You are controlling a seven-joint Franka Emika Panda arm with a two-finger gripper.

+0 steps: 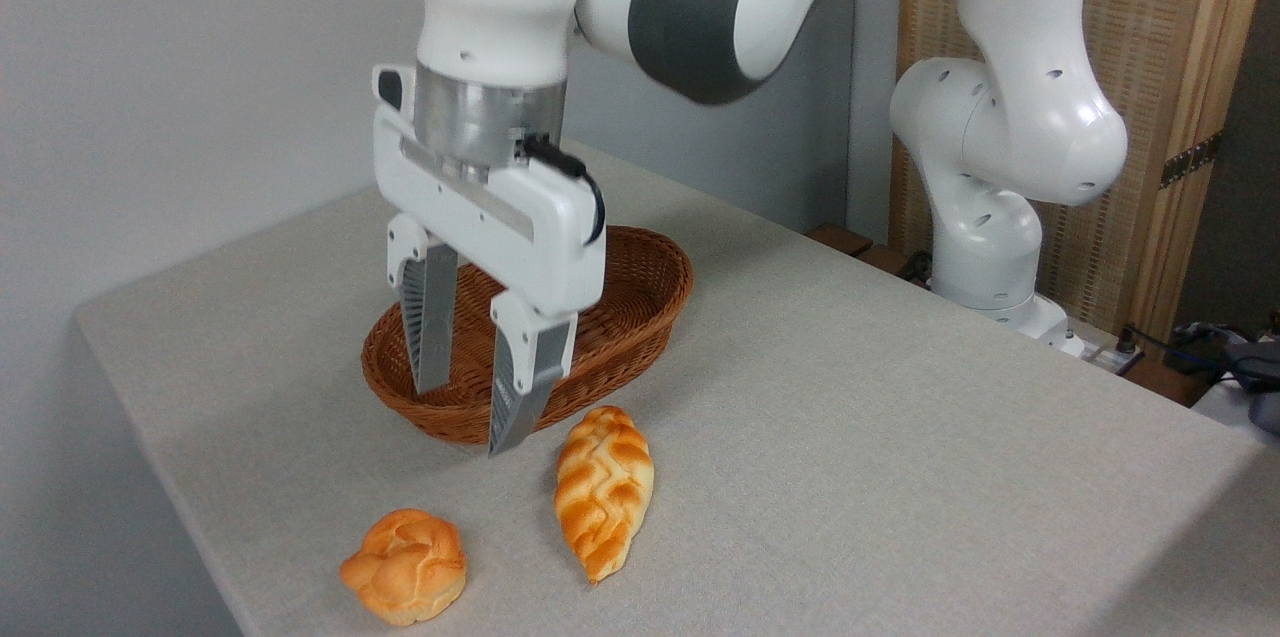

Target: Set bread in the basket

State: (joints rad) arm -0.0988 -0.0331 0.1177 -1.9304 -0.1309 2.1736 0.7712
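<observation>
The bread (405,565) is seen nearest the camera, a small knotted bun in golden orange with paler creases, set on the tabletop (850,437) close to its front left edge.

The tabletop is covered in a pale grey cloth and fills most of the view. The robot arm (1010,147) is mounted at the far right edge of it, and its white and grey links are carried across the top of the picture to the left.

The basket (655,292) is placed towards the back left of the tabletop. It is oval, woven, reddish brown, shallow, with a thick rim, and much larger than the bun. Nothing can be made out inside it, though part of the interior is hidden by the gripper (470,407).

The gripper is hung over the near part of the basket, pointing down. Its jaws are spread apart and nothing is held between them. The right-hand tip is seen in front of the near rim.

A braided loaf (603,489) is laid just in front of the basket, longer and pointed. The bun is found to the left of the loaf, nearer the camera, apart from it and outside the basket.
</observation>
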